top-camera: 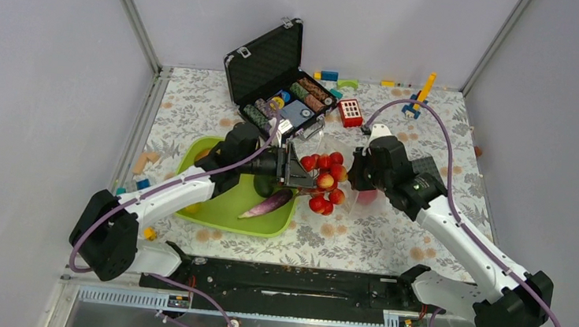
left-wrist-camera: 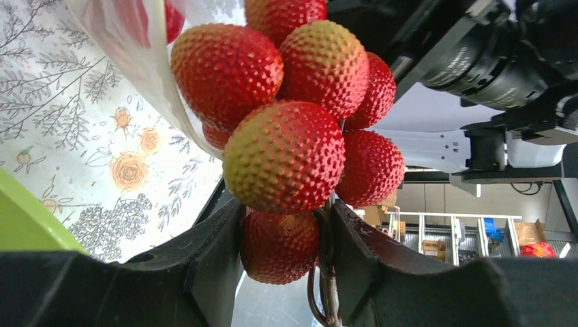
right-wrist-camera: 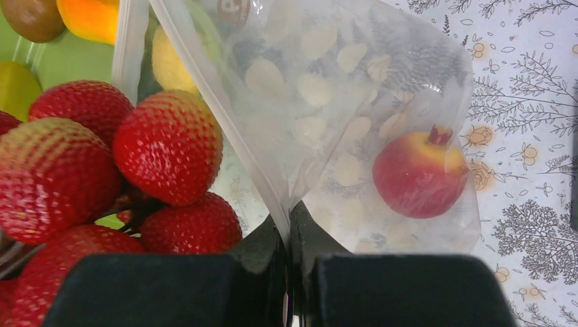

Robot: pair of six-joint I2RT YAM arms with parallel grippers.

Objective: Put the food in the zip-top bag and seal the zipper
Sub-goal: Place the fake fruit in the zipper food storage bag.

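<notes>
My left gripper (top-camera: 295,169) is shut on the red berry cluster (top-camera: 324,181), pinching one berry and its stem (left-wrist-camera: 279,245). It holds the cluster just left of the zip-top bag (top-camera: 369,196). My right gripper (top-camera: 354,174) is shut on the edge of the dotted clear bag (right-wrist-camera: 327,102) and holds it up. A red pomegranate (right-wrist-camera: 419,174) lies inside the bag. The zipper strip (right-wrist-camera: 204,88) runs up from my right fingers, beside the berries (right-wrist-camera: 167,146). The purple eggplant (top-camera: 267,204) and a dark green avocado (top-camera: 263,185) lie in the tray. Orange and yellow fruits (right-wrist-camera: 88,17) show behind the bag.
The lime-green tray (top-camera: 223,205) sits left of centre. An open black case (top-camera: 278,75) with poker chips stands at the back. A red block (top-camera: 350,112) and several small coloured blocks lie at the back right. A few bits lie by the tray's left.
</notes>
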